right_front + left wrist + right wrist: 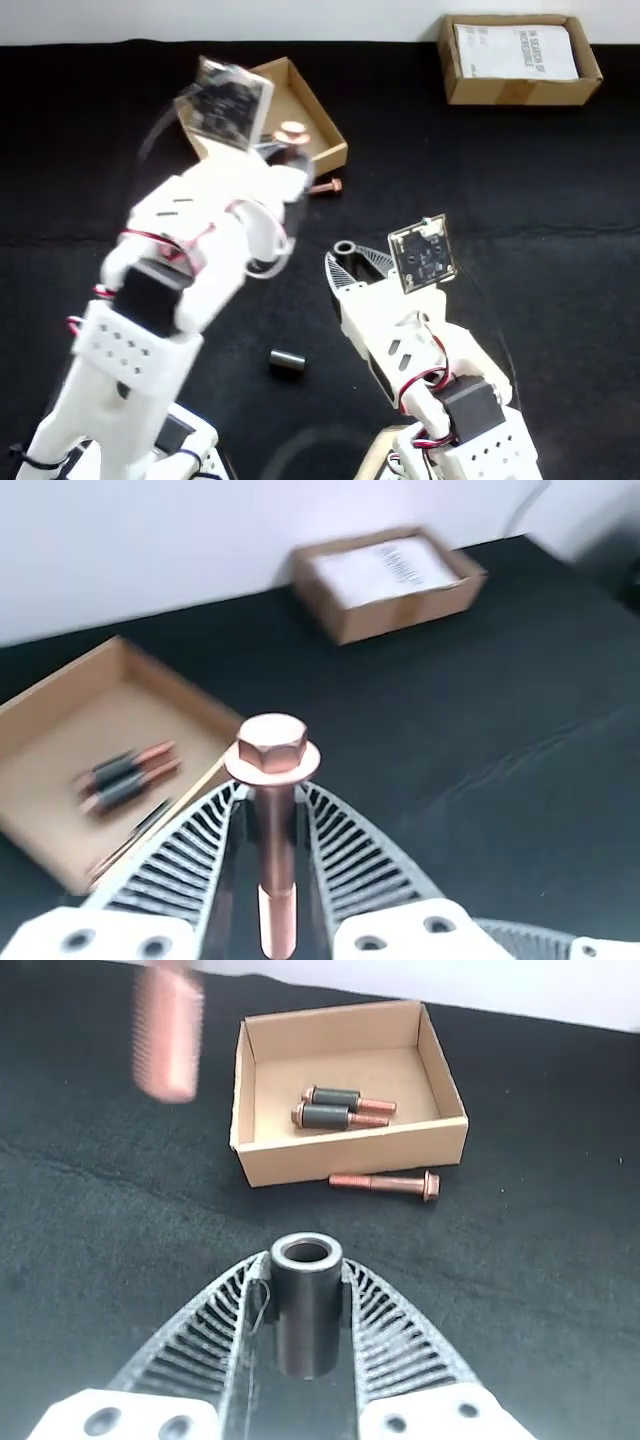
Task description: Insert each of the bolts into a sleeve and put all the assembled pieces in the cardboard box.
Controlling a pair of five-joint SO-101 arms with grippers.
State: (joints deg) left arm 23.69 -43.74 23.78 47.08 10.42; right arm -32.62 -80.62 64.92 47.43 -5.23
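Now each of your arms holds one half of a pair over the black table (560, 300).
Your left gripper (270, 785) is clamped on a copper bolt (272, 755), its hex head clear of the fingertips, near the cardboard box (350, 1150); your right gripper (306, 1260) is closed around a dark sleeve (307, 1310), open end outward. Two assembled pieces (335, 1108) lie side by side in the box. A loose bolt (385, 1182) lies just outside its wall, and a spare sleeve (287, 362) rests on the table between the arms.
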